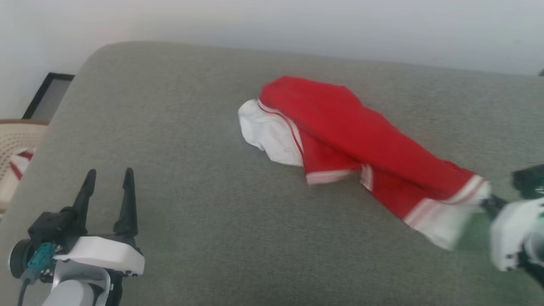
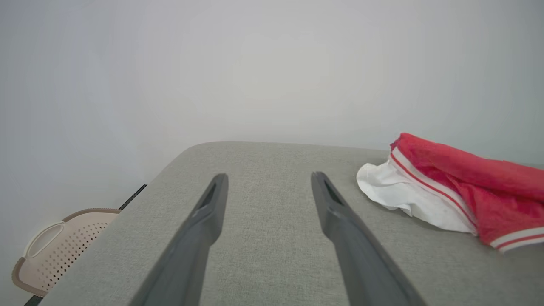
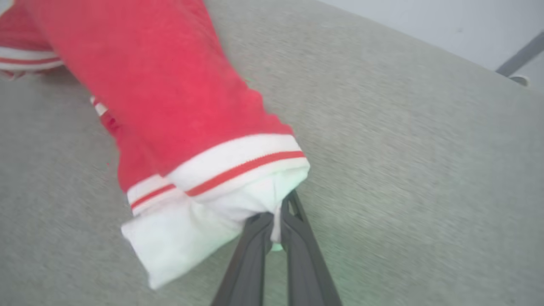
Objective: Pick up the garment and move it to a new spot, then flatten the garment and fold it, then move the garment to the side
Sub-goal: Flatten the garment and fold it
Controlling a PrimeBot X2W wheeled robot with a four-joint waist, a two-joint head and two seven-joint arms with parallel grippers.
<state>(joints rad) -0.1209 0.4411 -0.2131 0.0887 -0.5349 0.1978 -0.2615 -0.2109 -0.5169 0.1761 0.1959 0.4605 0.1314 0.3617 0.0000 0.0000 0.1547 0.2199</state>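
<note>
The right gripper (image 3: 274, 217) is pinching the white end of the garment (image 3: 170, 85) lying just past its tips, and it is moving fast and squeezing tight, while the left gripper (image 1: 110, 171) is sitting wide open.

I have the garment (image 1: 340, 136) lying on the padded surface (image 1: 191, 127), running from the middle toward my near right. Its near-right end sits pinched between the closed fingers of my right gripper (image 3: 272, 219). My left gripper (image 1: 109, 172) hangs over the near left, well apart from the garment. A basket (image 2: 55, 250) sits off the surface's left edge, and the wall (image 2: 272, 63) stands behind it all
</note>
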